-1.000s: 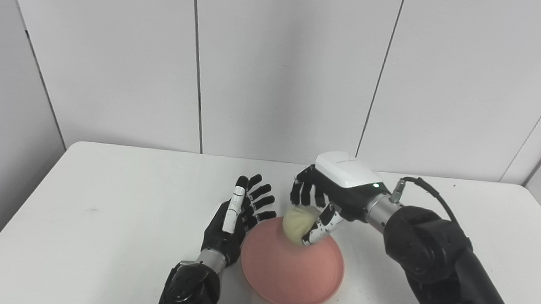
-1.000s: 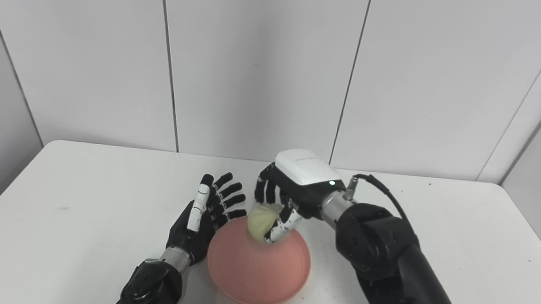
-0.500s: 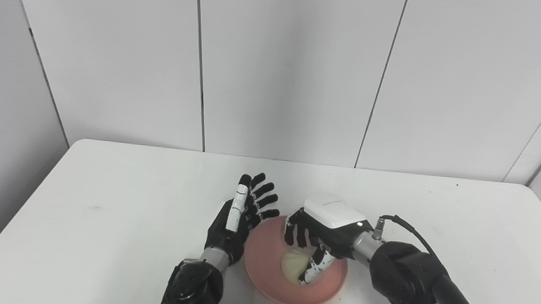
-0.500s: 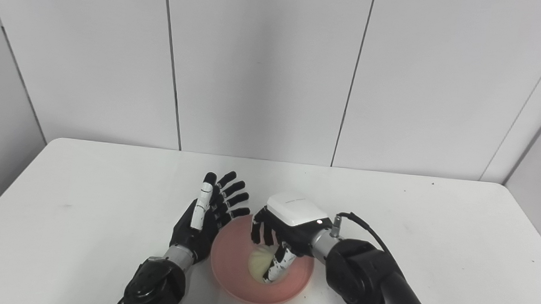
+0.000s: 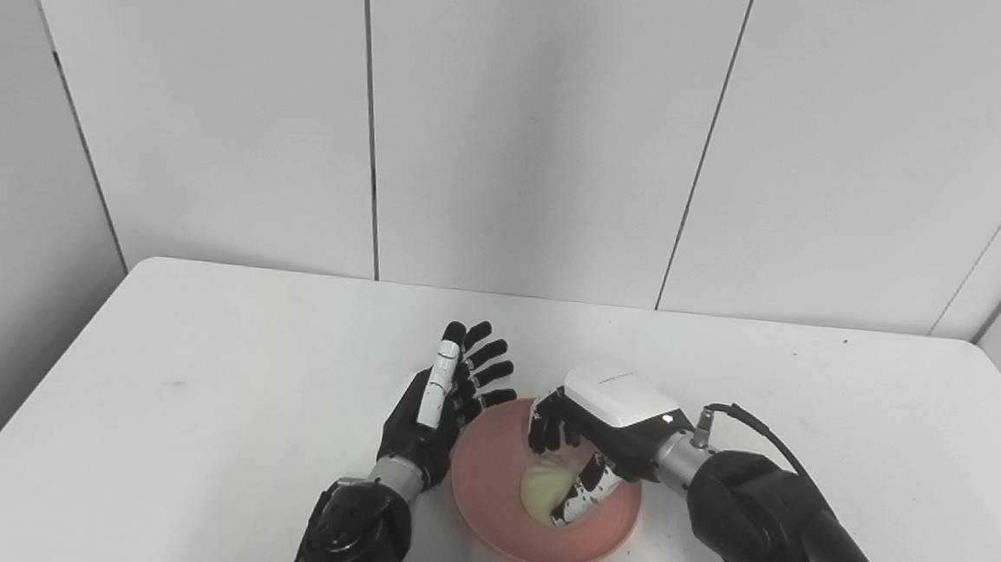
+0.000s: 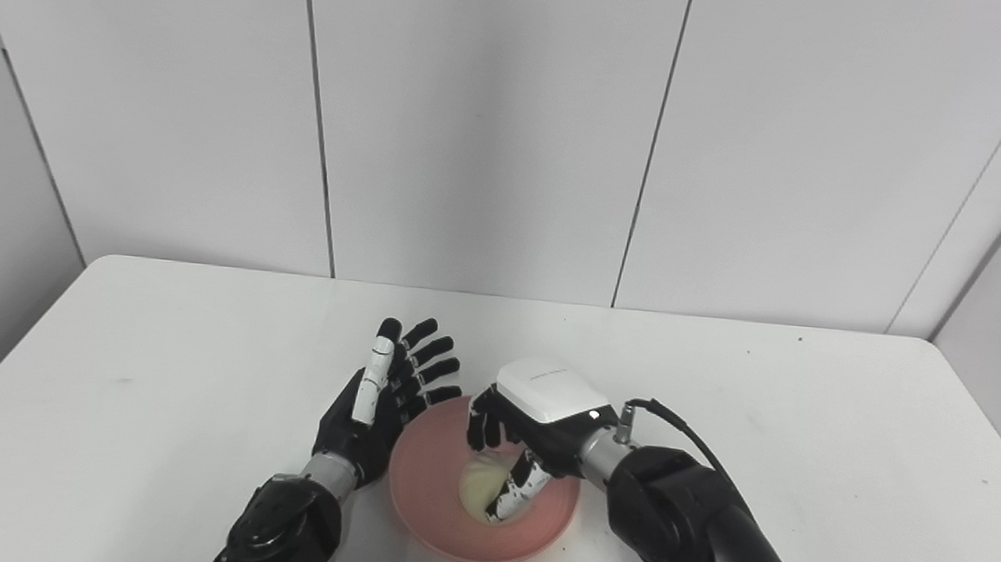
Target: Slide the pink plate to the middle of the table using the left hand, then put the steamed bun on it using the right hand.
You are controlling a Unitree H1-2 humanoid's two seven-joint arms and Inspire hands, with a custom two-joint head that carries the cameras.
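Observation:
The pink plate (image 5: 488, 480) sits near the table's front edge, about mid-width. The pale steamed bun (image 5: 542, 493) rests in the plate. My right hand (image 5: 609, 418), with its white back, is low over the plate. Its fingers arch over the bun's far side, its thumb lies against the bun's right side, and it still cups the bun. My left hand (image 5: 441, 408) is open with fingers spread and pointing away, standing on edge right beside the plate's left rim. The bun's right side is hidden by the thumb.
The white table (image 5: 199, 384) stretches wide to the left and right of the plate. A white panelled wall (image 5: 527, 126) stands behind its far edge. A black cable (image 5: 761, 432) loops from my right wrist.
My right hand has come down with the bun from above the plate's far rim into the plate. In the last half second it barely moved. The left hand stayed put.

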